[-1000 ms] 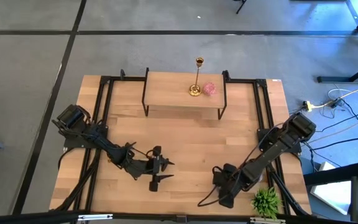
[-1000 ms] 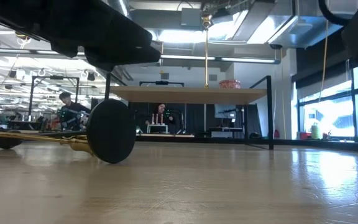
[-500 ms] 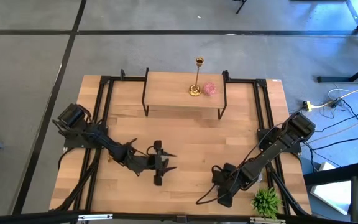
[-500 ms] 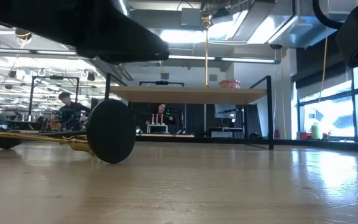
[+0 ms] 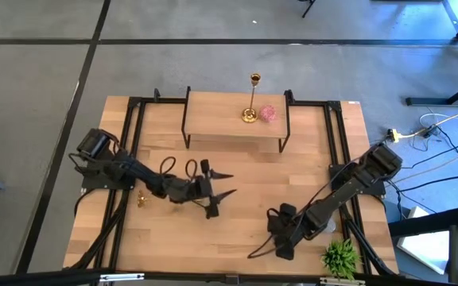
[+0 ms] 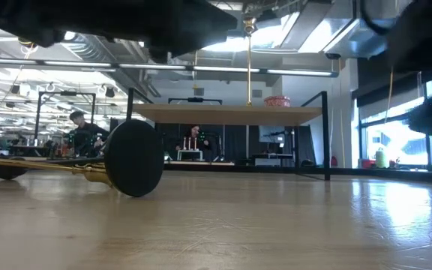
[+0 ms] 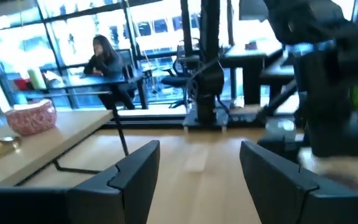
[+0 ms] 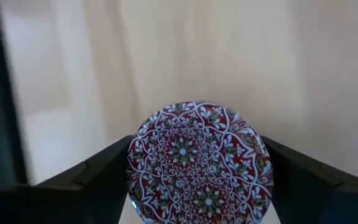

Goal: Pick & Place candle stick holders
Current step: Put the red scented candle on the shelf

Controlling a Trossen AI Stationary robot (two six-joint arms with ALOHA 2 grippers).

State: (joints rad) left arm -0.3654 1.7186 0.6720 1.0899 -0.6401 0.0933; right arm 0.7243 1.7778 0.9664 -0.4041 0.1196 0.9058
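One gold candle stick holder (image 5: pixel 251 99) stands upright on its round base on the raised wooden shelf (image 5: pixel 213 119). A second gold holder (image 6: pixel 43 166) lies on its side on the table at the left, its dark round base (image 6: pixel 133 157) on edge. Only a gold bit of it (image 5: pixel 141 197) shows in the high view, beside my left arm. My left gripper (image 5: pixel 215 195) is open and empty above the table's middle. My right gripper (image 5: pixel 279 241) is near the front right, shut on a round patterned object. The object's red patterned top (image 8: pixel 201 165) faces the wrist camera. My right gripper pinches the round object by its rim (image 8: pixel 135 168) between its two fingers, one on each side of the disc. The patterned top faces back along the fingers.
A pink bowl (image 5: pixel 268 113) sits on the shelf next to the upright gold holder. A small green plant (image 5: pixel 340 258) stands at the front right corner, close to my right arm. Black frame rails run along both table sides. People sit in the room beyond.
My left gripper has gone up and toward the table's far and right side, away from the lying gold holder, still open. My right gripper has shifted slightly toward the left with the round object in its fingers.
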